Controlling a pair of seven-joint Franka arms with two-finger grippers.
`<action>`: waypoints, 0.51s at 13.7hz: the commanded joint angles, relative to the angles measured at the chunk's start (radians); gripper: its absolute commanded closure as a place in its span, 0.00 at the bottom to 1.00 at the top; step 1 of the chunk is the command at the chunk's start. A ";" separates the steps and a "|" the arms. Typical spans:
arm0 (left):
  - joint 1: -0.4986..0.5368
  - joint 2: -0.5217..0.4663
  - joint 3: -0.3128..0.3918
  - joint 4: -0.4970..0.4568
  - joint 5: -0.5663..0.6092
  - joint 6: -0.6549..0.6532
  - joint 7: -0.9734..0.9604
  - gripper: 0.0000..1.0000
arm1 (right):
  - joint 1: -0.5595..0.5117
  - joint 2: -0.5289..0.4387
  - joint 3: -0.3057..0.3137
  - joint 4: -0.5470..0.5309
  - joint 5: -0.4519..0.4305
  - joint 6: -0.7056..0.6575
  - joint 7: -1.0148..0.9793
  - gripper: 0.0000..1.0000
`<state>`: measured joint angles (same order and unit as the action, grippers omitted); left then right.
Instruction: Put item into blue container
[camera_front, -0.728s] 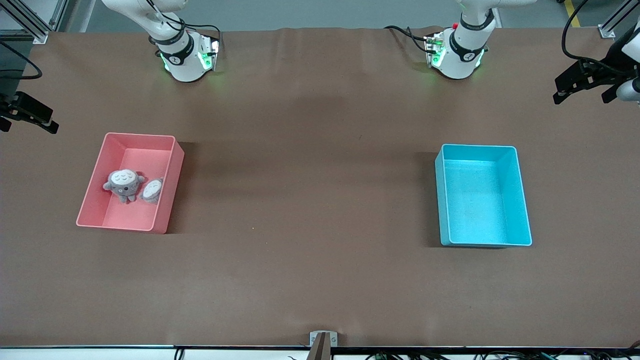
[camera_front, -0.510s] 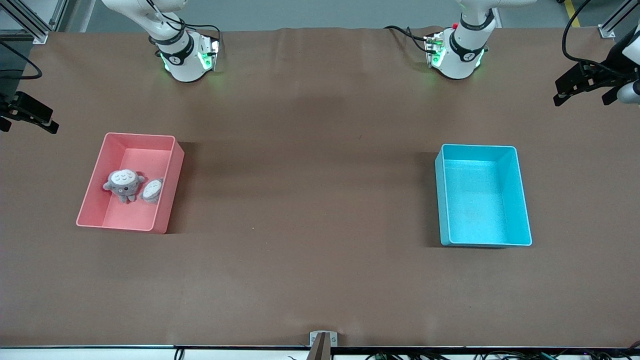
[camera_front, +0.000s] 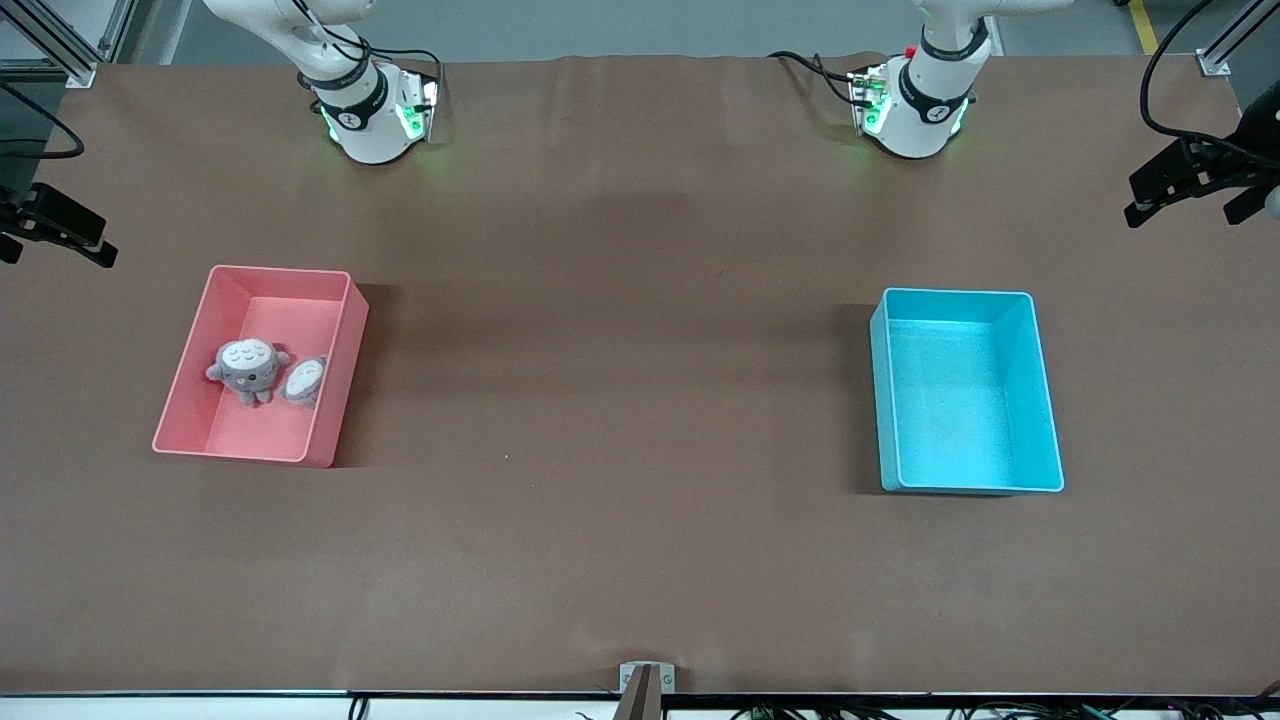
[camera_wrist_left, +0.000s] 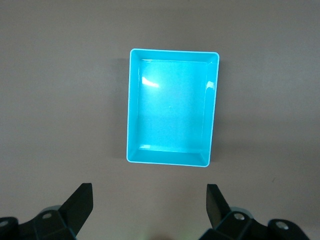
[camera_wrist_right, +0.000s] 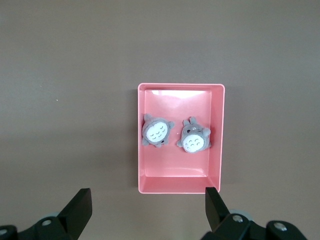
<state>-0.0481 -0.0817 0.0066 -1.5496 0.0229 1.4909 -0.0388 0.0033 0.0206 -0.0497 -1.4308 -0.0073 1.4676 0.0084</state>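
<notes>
The blue container (camera_front: 964, 390) sits toward the left arm's end of the table (camera_front: 620, 400), long axis running from the camera toward the robot bases, nothing in it. The pink bin (camera_front: 262, 362), well apart at the right arm's end, holds two gray plush toys (camera_front: 265, 372) side by side. Both claws are spread wide, holding nothing: left gripper (camera_wrist_left: 149, 207) up over its table end, right gripper (camera_wrist_right: 147, 209) likewise.

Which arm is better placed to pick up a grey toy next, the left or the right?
The right. Its open claw hangs over the pink plastic bin holding both grey plush toys, while the left claw, also open, hangs over the empty light blue plastic bin.
</notes>
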 joint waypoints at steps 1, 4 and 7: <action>-0.001 0.017 0.004 0.017 -0.003 -0.014 0.014 0.00 | -0.005 -0.011 0.007 -0.004 -0.008 -0.003 -0.001 0.00; 0.001 0.020 0.004 0.017 -0.003 -0.034 0.013 0.00 | -0.017 0.001 0.005 -0.013 -0.013 -0.007 -0.011 0.00; -0.001 0.039 0.004 0.019 -0.003 -0.034 0.011 0.00 | -0.057 0.053 0.002 -0.029 -0.013 -0.021 -0.015 0.00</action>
<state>-0.0481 -0.0616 0.0067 -1.5496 0.0229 1.4751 -0.0388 -0.0154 0.0442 -0.0548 -1.4438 -0.0104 1.4511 0.0076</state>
